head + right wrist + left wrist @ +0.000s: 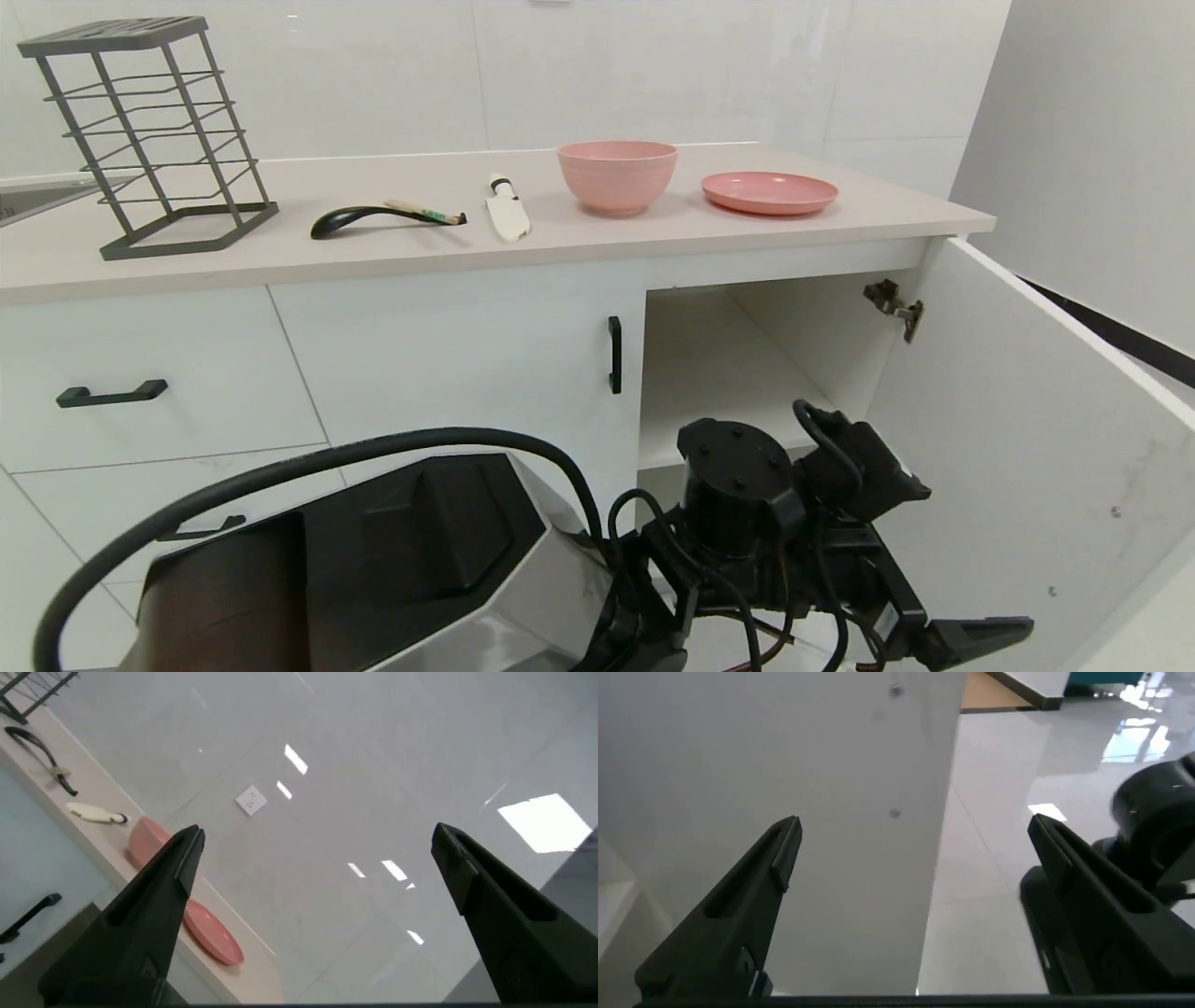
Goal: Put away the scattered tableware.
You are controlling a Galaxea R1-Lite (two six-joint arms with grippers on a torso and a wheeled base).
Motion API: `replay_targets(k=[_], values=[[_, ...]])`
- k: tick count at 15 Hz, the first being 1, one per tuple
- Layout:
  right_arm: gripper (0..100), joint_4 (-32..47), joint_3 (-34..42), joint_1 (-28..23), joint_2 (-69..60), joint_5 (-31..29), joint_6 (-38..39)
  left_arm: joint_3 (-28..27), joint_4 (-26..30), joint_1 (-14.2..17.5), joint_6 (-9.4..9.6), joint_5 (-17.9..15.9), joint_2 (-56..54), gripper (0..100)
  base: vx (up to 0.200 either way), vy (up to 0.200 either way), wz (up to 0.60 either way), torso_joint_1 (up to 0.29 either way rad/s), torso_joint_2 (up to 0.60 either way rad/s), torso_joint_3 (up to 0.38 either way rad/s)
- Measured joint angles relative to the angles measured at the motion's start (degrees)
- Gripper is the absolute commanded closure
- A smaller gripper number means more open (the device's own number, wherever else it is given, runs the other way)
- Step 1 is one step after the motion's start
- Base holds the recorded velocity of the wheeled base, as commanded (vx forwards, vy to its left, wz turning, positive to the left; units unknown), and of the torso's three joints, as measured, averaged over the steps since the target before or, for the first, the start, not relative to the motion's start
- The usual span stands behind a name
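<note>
On the counter [653, 238] above the open cabinet [709, 373], the pink plate [769, 192] and pink bowl [617, 175] lay unstowed while my left gripper [913, 826] and right gripper [318, 835] hung spread and empty. I judged the plate's rim the best grasp, approached from above the counter edge.

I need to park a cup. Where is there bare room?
Counter is bare behind the black spoon and knife, between wire rack and pink bowl, and beyond the pink plate. The open cabinet's shelf is bare. Bowl and plate sit close.
</note>
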Motion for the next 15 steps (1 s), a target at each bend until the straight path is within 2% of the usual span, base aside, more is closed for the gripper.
replay_targets(k=[3, 6, 8, 11, 15], values=[[0, 0.27, 2.67, 0.21, -1.85, 0.11, -0.26, 0.0, -3.18, 1.29, -0.5, 0.59, -0.16, 0, 0.0, 0.0, 0.0, 0.0, 0.0, 0.0], [0, 0.16, 4.94, 0.46, -3.75, 2.88, -0.5, 3.8, -3.8, 2.86, -1.27, 1.13, -5.57, 0, 0.0, 0.0, 0.0, 0.0, 0.0, 0.0], [0, -0.06, 7.63, 1.23, -4.91, 3.61, -1.38, 11.11, -4.13, 3.86, -1.71, 2.88, -12.96, 0, 0.0, 0.0, 0.0, 0.0, 0.0, 0.0], [0, -0.2, 12.9, 5.14, -6.95, 3.75, -2.04, 26.45, -6.0, 6.53, -2.71, 6.17, -24.7, 0, 0.0, 0.0, 0.0, 0.0, 0.0, 0.0], [0, -0.28, 19.09, 11.29, -8.98, 3.8, -3.32, 44.35, -7.84, 14.6, -4.02, 8.13, -41.51, 0, 0.0, 0.0, 0.0, 0.0, 0.0, 0.0]])
